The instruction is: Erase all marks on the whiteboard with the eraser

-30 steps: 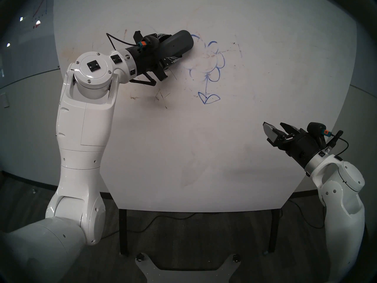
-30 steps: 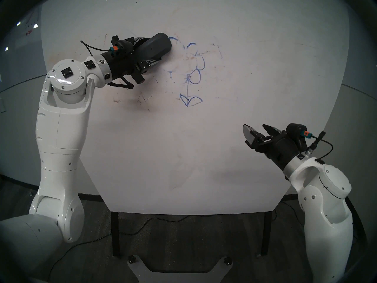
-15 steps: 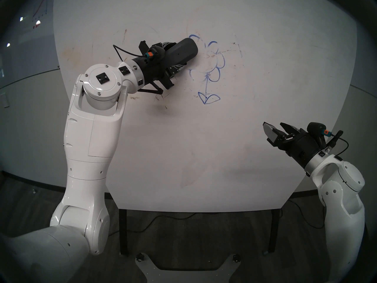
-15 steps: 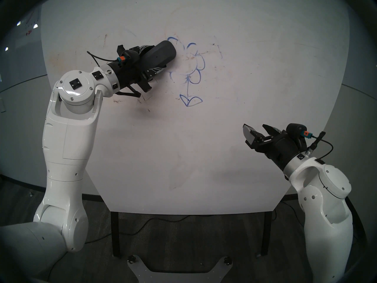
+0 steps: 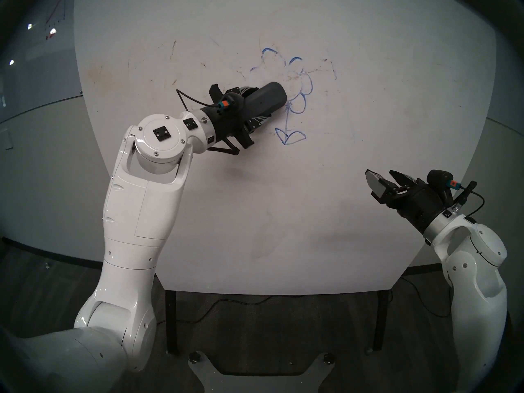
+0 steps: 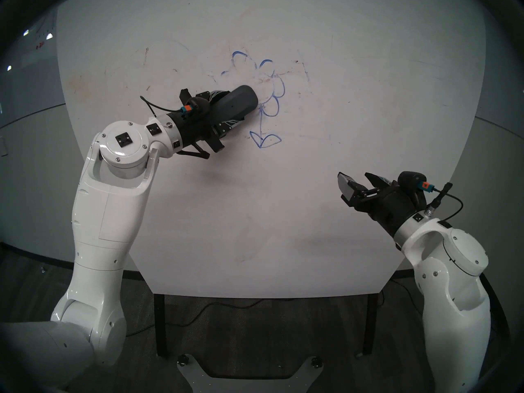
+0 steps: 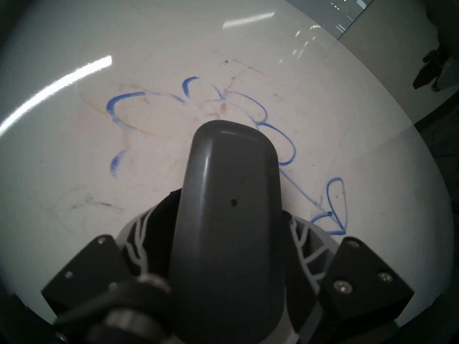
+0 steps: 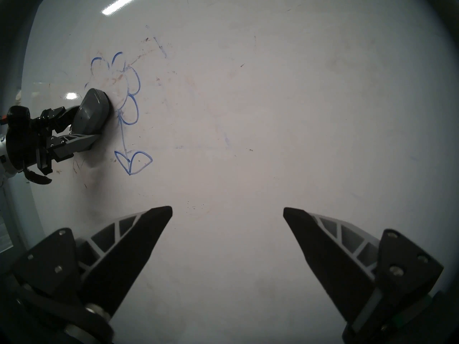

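Note:
A big white whiteboard (image 5: 283, 199) fills the view. On it are the marks (image 5: 304, 86), a blue flower with petals, a stem and two leaves (image 5: 292, 137); the left petals are faint and broken. My left gripper (image 5: 255, 106) is shut on the dark grey eraser (image 5: 266, 100), whose far end presses the board at the flower's lower left, by the top of the stem. The left wrist view shows the eraser (image 7: 228, 199) between both fingers, with the marks (image 7: 285, 142) around its tip. My right gripper (image 5: 382, 179) hovers open over the board's lower right, holding nothing.
Brown and black scuffs (image 5: 173, 48) dot the board left of the flower. A grey wall panel with a red graph (image 5: 55, 12) is at the top left. Black table legs (image 5: 171, 321) and a floor cable (image 5: 226, 304) show under the board's near edge.
My left arm has slid the eraser down and to the right, from the flower's upper left to its lower left. The upper left petal is uncovered. The right arm is still.

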Robot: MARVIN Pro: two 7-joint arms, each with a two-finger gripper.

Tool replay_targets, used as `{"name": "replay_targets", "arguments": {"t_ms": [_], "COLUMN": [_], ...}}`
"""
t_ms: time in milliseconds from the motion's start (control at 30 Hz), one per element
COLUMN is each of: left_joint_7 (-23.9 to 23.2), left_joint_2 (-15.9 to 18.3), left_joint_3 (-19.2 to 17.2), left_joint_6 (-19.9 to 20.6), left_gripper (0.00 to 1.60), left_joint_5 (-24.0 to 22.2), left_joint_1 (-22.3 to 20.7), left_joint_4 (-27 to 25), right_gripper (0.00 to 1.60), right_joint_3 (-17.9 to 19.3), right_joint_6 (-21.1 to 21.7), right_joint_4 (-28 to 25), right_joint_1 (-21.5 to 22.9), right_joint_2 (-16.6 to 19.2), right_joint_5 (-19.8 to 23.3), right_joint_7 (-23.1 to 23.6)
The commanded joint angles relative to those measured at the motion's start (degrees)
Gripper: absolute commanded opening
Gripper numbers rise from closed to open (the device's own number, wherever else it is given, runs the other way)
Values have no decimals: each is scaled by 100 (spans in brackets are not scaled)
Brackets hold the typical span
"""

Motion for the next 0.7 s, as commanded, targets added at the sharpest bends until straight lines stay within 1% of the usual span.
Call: {"name": "replay_targets", "arguments": {"t_ms": [0,200,433,667], "left_joint_7": [105,134,94,78], "left_joint_2": [-6,-4,78,84], "left_joint_3": [6,27,133,157], "left_joint_6": [370,415,376,383], "left_gripper": [0,0,0,0], "left_joint_5": [169,227,343,376], "left_joint_1": [280,298,507,561], "left_joint_4": [300,364,342,362], "right_gripper": [160,160,160,160], "right_joint_3": [0,0,0,0], "right_joint_6": [-6,-6,-6,-5], "right_joint_4": [-89,-90,-90,-91], "right_joint_1": [21,21,21,20], "right_joint_2": [15,15,15,15], "right_joint_5": [-1,-1,-1,-1], "right_joint_7": [13,13,13,12]}}
